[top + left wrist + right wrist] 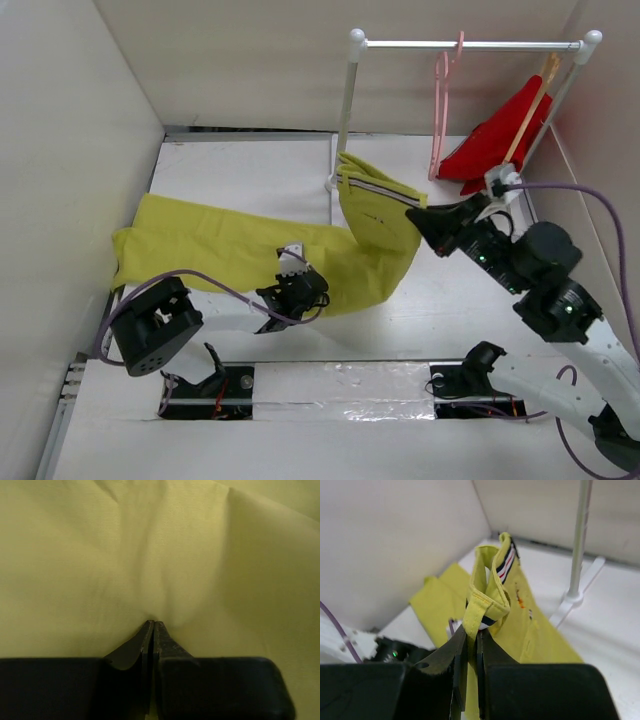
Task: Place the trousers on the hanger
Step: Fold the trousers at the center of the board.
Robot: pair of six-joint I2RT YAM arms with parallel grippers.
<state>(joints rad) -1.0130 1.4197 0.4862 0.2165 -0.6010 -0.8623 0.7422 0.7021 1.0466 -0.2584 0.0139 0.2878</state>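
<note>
Waistband of trousers (220, 245) sat clamped in right gripper (420, 215), below-left of hanger (442, 90); left gripper (300, 290) pinched leg fabric, farther left of hanger. Step needed even lift, taut cloth.

- Trousers (250, 250): long, yellow-green fabric. The legs lie flat and lightly creased, running from the left of the frame towards the centre. The top end is raised and folded over at centre right. In the left wrist view the cloth (160, 555) fills the frame and puckers at lower centre.
- Waistband (375, 192): white-and-dark striped lining showing, with the opening gaping at the middle of the right wrist view (505, 565).
- Hanger (441, 110): thin pink plastic with a curved hook, hanging edge-on at upper right, apart from the trousers.
</note>
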